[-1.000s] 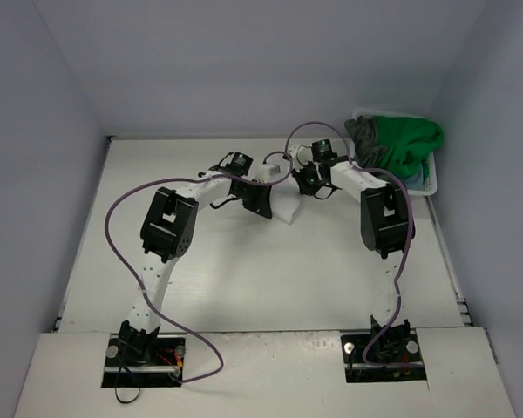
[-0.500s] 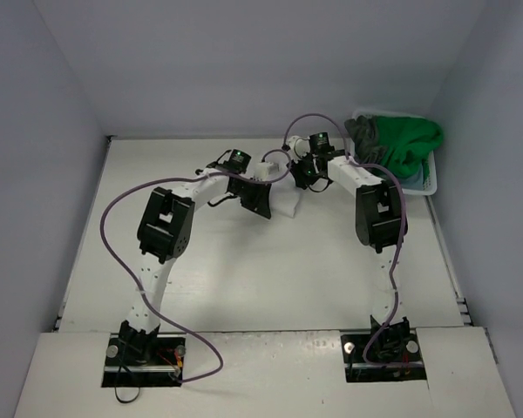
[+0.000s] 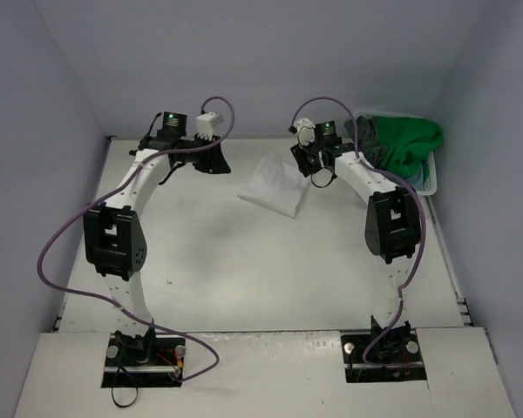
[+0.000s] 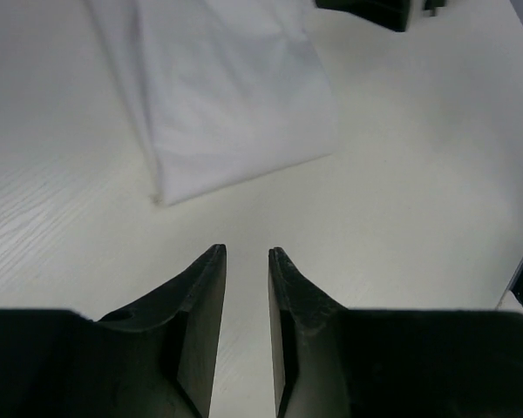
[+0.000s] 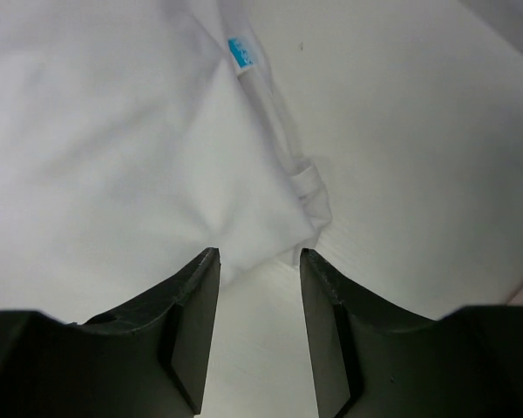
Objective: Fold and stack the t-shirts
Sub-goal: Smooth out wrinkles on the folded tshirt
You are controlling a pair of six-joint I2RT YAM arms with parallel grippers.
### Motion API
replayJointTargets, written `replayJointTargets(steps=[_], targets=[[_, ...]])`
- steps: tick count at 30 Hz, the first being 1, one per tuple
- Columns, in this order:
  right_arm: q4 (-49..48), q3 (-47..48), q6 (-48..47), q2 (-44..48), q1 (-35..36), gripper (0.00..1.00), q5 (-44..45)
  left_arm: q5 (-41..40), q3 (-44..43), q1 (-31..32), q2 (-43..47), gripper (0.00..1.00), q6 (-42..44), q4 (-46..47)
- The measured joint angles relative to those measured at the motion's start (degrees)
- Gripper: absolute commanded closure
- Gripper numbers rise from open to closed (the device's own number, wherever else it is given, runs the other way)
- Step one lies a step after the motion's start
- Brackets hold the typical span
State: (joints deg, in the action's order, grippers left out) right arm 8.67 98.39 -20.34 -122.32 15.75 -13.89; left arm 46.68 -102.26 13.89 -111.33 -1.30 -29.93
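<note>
White desk surface (image 3: 244, 279) fills the space between pale grey walls, with both arm bases bolted at its near edge. From there the arms reach toward the far edge.

A white t-shirt (image 3: 275, 185), folded into a flat rectangle, lies near the middle of the far edge. The left gripper (image 3: 216, 158) hangs off the shirt's left side, toward the far left corner. In its wrist view the left gripper (image 4: 247, 252) shows only a narrow slit between its fingers and nothing in it, and the white t-shirt (image 4: 235, 96) lies ahead of the tips, apart from them.

The right gripper (image 3: 309, 165) hangs at the shirt's far right corner. Its wrist view shows the right gripper (image 5: 258, 254) with fingers moderately parted and holding nothing, poised over the hemmed edge of the white t-shirt (image 5: 113, 131), near a small blue label (image 5: 240, 52).

At the far right corner stands a white laundry basket (image 3: 431, 178), heaped with a bright green t-shirt (image 3: 410, 144) and a dark grey t-shirt (image 3: 364, 135).
</note>
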Motion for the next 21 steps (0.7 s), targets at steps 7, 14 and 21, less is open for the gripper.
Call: replayJointTargets(steps=[7,14,21], targets=[[2.73,5.29,0.85,0.31,4.59,0.65,-2.60,-0.04,9.55,-8.68,1.95,0.83,-0.24,0.92],[3.78,12.22,0.90,-7.17,10.82,0.67,-5.25,0.81,15.23,-11.17,2.03,0.86,-0.26,1.66],[4.87,12.79,1.25,-14.38,11.19,0.67,-6.14,1.84,17.44,-13.49,2.95,0.86,-0.22,2.95]])
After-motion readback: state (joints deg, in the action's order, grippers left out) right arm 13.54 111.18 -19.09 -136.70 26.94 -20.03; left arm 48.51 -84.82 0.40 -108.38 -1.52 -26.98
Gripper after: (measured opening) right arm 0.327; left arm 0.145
